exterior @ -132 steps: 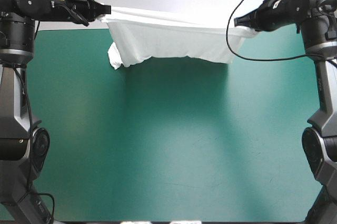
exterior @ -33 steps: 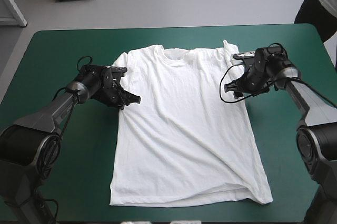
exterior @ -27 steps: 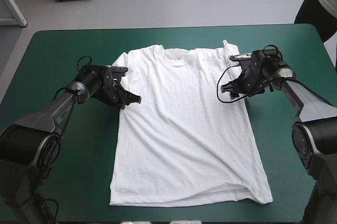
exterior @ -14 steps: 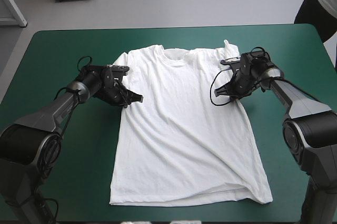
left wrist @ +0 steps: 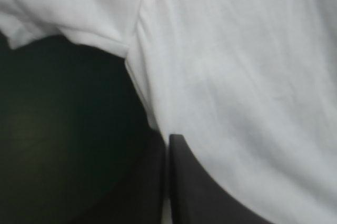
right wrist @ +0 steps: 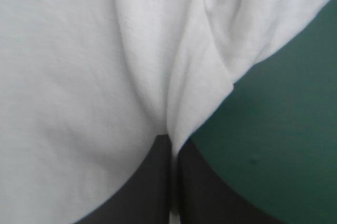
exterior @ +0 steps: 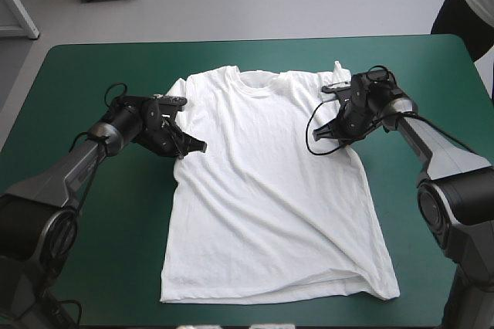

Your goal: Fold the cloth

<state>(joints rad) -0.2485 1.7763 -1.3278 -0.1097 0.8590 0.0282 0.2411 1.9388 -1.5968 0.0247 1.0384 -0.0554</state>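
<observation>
The bench (exterior: 93, 267), under its teal-green cover, fills most of the high view. The T-shirt (exterior: 270, 205) lies spread flat on it at the middle, front up. Its collar (exterior: 258, 76) points to the far edge and its hem (exterior: 278, 292) lies close to the near edge. It is plain white, with soft creases running slantwise across the body. The sleeve on the left arm's side (exterior: 182, 91) lies flat. The sleeve on the right arm's side (exterior: 336, 76) is bunched, with a small tip standing up.

Both arms reach in low over the bench, one to each side of the shirt just below a sleeve.

The left gripper (exterior: 201, 146) sits at the shirt's side edge. In its wrist view the left gripper (left wrist: 167, 141) has its black fingers drawn together in one point, with only a white sliver between them, and the T-shirt (left wrist: 237, 77) meets that point at its edge. The dark cover (left wrist: 63, 124) lies beside it.

The right gripper (exterior: 326, 131) rests on the opposite side edge. In its wrist view the right gripper (right wrist: 169, 139) is likewise pressed together on the T-shirt (right wrist: 79, 77), with a pinched ridge of cloth (right wrist: 176, 92) rising straight ahead of the tips. The cover (right wrist: 284, 129) shows beside the sleeve.
</observation>
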